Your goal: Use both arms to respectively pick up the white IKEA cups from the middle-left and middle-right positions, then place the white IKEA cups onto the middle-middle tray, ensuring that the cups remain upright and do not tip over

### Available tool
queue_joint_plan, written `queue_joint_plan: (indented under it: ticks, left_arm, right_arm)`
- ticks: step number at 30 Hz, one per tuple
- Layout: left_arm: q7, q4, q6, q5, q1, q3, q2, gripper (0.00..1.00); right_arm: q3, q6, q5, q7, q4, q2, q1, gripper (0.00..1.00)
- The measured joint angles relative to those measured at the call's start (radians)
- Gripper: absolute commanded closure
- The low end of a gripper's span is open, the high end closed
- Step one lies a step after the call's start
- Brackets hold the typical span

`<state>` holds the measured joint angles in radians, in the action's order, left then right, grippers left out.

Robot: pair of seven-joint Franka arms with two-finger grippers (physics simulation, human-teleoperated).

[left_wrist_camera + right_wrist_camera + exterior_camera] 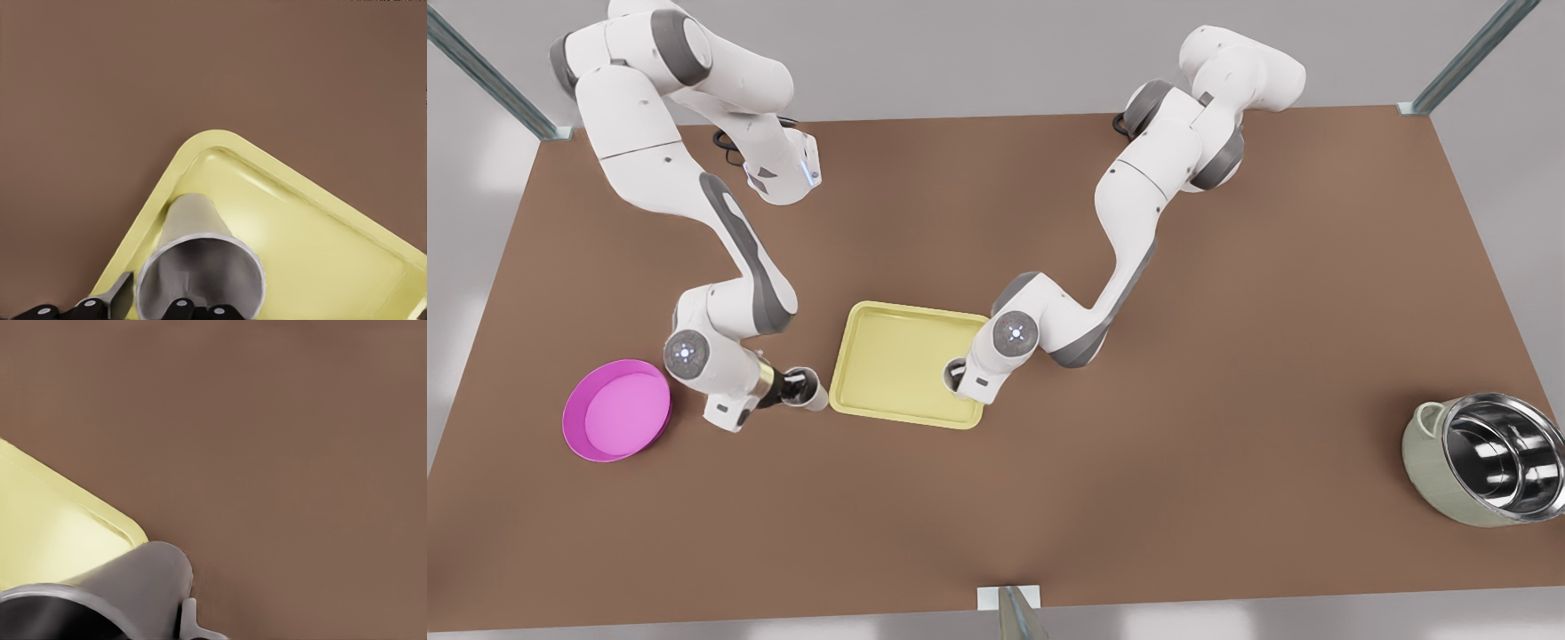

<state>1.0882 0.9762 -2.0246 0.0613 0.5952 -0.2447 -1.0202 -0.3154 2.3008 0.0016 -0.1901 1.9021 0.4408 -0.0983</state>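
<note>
Both white IKEA cups are off their starting spots and in the grippers' hold, so the picking half of the task looks done and the placing half is under way. The left gripper (959,379), on the arm at the front view's right, has its fingers (119,297) clamped across the rim of one cup (199,257). That cup sits within the outline of the pale yellow tray (889,351), close to the tray corner nearest the arm's wrist. In the left wrist view its narrow base points down at the tray floor (307,260), just inside the raised rim. Whether the base already touches the tray cannot be told. The right gripper (793,388), on the arm at the front view's left, grips the second cup (812,394), one finger (189,619) pressed against its wall. This cup (130,587) is just beside the tray's edge and over the brown table (1227,311), not yet over the tray. What remains, by this reading, is for the right arm to carry its cup sideways over the rim, for both cups to be set down upright, and for the fingers to let go. The round magenta dish (616,409) and the pale green pot (1485,458) stand well apart from the work.
</note>
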Motion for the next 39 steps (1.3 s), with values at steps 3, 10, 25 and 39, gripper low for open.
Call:
queue_joint_plan:
  ticks: [3, 10, 25, 39]
  left_arm:
    - [0.045, 0.0, -0.021, 0.008, 0.0, -0.003, 0.0, 0.0]
    - [0.141, 0.001, 0.023, -0.002, -0.007, -0.005, 0.04, 0.0]
    - [-0.274, 0.422, 0.697, -0.123, -0.54, 0.082, 0.737, 0.0]
    - [-0.622, 0.325, 0.84, -0.075, -0.602, 0.063, 0.731, 0.0]
  right_arm:
    - [-0.014, 0.013, -0.001, -0.002, -0.001, 0.0, 0.093, 0.79]
    - [-0.016, 0.069, -0.002, -0.007, 0.106, 0.001, 0.15, 0.79]
    - [-0.015, 0.103, -0.072, 0.051, 0.09, 0.066, 0.152, 0.0]
    - [-0.004, -0.242, 0.014, 0.022, -0.148, -0.045, 0.119, 0.0]
